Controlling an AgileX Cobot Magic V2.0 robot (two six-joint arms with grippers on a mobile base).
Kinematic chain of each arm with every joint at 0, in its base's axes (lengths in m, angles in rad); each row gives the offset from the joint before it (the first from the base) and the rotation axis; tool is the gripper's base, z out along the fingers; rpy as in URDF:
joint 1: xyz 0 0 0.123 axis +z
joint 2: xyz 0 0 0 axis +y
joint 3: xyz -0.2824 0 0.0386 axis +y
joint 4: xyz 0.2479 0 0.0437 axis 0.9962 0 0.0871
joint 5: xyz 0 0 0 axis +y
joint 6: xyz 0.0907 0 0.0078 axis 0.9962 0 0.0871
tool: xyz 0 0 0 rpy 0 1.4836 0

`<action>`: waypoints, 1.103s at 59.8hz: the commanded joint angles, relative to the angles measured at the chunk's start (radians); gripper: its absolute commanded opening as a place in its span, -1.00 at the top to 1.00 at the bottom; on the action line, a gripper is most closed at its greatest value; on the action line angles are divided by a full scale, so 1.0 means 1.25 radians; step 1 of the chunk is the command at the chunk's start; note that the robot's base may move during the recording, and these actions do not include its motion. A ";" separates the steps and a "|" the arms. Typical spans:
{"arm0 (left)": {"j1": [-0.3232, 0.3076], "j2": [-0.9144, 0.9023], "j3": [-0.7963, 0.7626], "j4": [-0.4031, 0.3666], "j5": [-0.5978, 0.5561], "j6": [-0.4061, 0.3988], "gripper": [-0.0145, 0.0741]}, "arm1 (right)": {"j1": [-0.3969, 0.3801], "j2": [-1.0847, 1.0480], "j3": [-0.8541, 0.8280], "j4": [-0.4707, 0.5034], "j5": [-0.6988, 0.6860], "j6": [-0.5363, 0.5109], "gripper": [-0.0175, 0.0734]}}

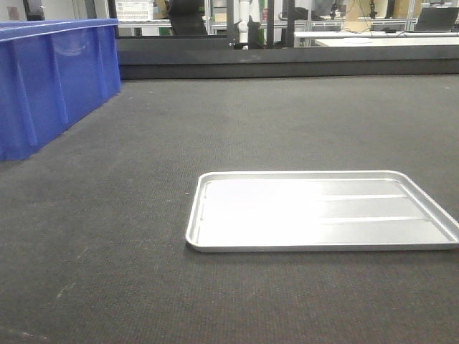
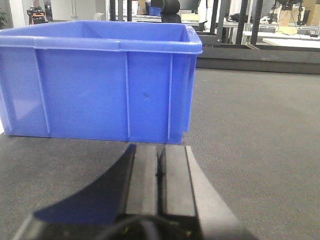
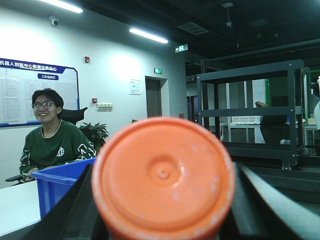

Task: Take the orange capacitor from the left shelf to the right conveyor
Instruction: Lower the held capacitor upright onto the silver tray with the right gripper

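While the right gripper (image 3: 165,215) is clamping it from both sides, the orange cylindrical capacitor (image 3: 163,177) is filling the lower middle of the right wrist view; its round flat end, with a small raised dot at the centre, is facing the camera; the dark fingers (image 3: 75,215) are pressing against its left and right flanks. The capacitor is being held up in the air, level with the room behind it; what is lying beneath it cannot be told from this view. Behind it, a person in a green sweater (image 3: 47,140) is sitting at the left, and a dark metal shelving rack (image 3: 250,110) is standing at the right.

The left gripper (image 2: 160,170) is keeping its two black fingers (image 2: 142,175) pressed together, with only a thin seam between them; it is hanging low over the wide dark grey textured conveyor belt (image 1: 129,179) and pointing at a tall blue plastic bin (image 2: 100,85), which is standing on the belt just ahead of it.

In the front view the bin is sitting at the belt's left side; a shallow silver metal tray (image 1: 323,215) is lying flat on the belt toward the right, well apart from the bin.
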 commanded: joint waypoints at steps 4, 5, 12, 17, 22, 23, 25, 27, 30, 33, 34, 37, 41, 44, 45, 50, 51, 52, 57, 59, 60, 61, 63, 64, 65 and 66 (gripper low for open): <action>-0.001 -0.007 0.017 -0.001 -0.072 -0.002 0.96 | -0.001 0.124 -0.024 0.000 -0.080 -0.006 0.50; -0.001 -0.007 0.017 -0.001 -0.072 -0.002 0.96 | -0.001 0.139 -0.024 0.000 -0.084 -0.006 0.50; -0.001 -0.007 0.017 -0.001 -0.072 -0.002 0.96 | -0.001 0.275 -0.024 0.004 -0.147 -0.006 0.50; -0.001 -0.007 0.017 -0.001 -0.072 -0.002 0.96 | -0.001 0.387 -0.024 0.031 -0.247 -0.006 0.50; -0.001 -0.007 0.017 -0.001 -0.072 -0.002 0.96 | -0.001 0.504 -0.024 0.045 -0.320 -0.006 0.50; -0.001 -0.007 0.017 -0.001 -0.072 -0.002 0.96 | -0.001 0.522 -0.024 0.046 -0.329 -0.006 0.50; -0.001 -0.007 0.017 -0.001 -0.072 -0.002 0.96 | -0.002 0.569 -0.024 0.046 -0.352 -0.006 0.50; -0.001 -0.007 0.017 -0.001 -0.072 -0.002 0.96 | -0.002 0.615 -0.024 0.046 -0.377 -0.006 0.50; -0.001 -0.007 0.017 -0.001 -0.072 -0.002 0.96 | -0.002 0.687 -0.024 0.046 -0.424 -0.006 0.50; -0.001 -0.007 0.017 -0.001 -0.072 -0.002 0.96 | -0.002 0.761 -0.024 0.046 -0.484 -0.006 0.50; -0.001 -0.007 0.017 -0.001 -0.072 -0.002 0.96 | -0.002 0.779 -0.024 0.048 -0.509 -0.006 0.50; -0.001 -0.007 0.017 -0.001 -0.072 -0.002 0.96 | -0.002 0.850 -0.024 0.053 -0.565 -0.006 0.50; -0.001 -0.007 0.017 -0.001 -0.072 -0.002 0.96 | -0.002 0.939 -0.024 0.061 -0.645 -0.006 0.50; -0.001 -0.007 0.017 -0.001 -0.072 -0.002 0.96 | -0.002 1.008 -0.024 0.061 -0.704 -0.006 0.50; -0.001 -0.007 0.017 -0.001 -0.072 -0.002 0.96 | -0.002 1.033 -0.024 0.061 -0.723 -0.006 0.50; -0.001 -0.007 0.017 -0.001 -0.072 -0.002 0.96 | -0.002 1.122 -0.024 0.061 -0.786 -0.006 0.50; -0.001 -0.007 0.017 -0.001 -0.072 -0.002 0.96 | -0.002 1.141 -0.024 0.061 -0.798 -0.006 0.50; -0.001 -0.007 0.017 -0.001 -0.072 -0.002 0.96 | -0.002 1.152 -0.024 0.061 -0.806 -0.006 0.50; -0.001 -0.007 0.017 -0.001 -0.072 -0.002 0.96 | -0.002 1.205 -0.024 0.061 -0.844 -0.006 0.50; -0.001 -0.007 0.017 -0.001 -0.072 -0.002 0.96 | -0.002 1.218 -0.024 0.061 -0.859 -0.006 0.50; -0.001 -0.007 0.017 -0.001 -0.072 -0.002 0.96 | -0.002 1.222 -0.024 0.061 -0.868 -0.006 0.50; -0.001 -0.007 0.017 -0.001 -0.072 -0.002 0.96 | -0.002 1.226 -0.024 0.061 -0.873 -0.006 0.49; -0.001 -0.007 0.017 -0.001 -0.072 -0.002 0.96 | -0.002 1.232 -0.024 0.061 -0.885 -0.006 0.47; -0.001 -0.007 0.017 -0.001 -0.072 -0.002 0.96 | -0.002 1.233 -0.024 0.061 -0.888 -0.006 0.45; -0.001 -0.007 0.017 -0.001 -0.072 -0.002 0.96 | -0.002 1.233 -0.024 0.061 -0.891 -0.006 0.42; -0.001 -0.007 0.017 -0.001 -0.072 -0.002 0.96 | -0.002 1.233 -0.024 0.061 -0.892 -0.006 0.40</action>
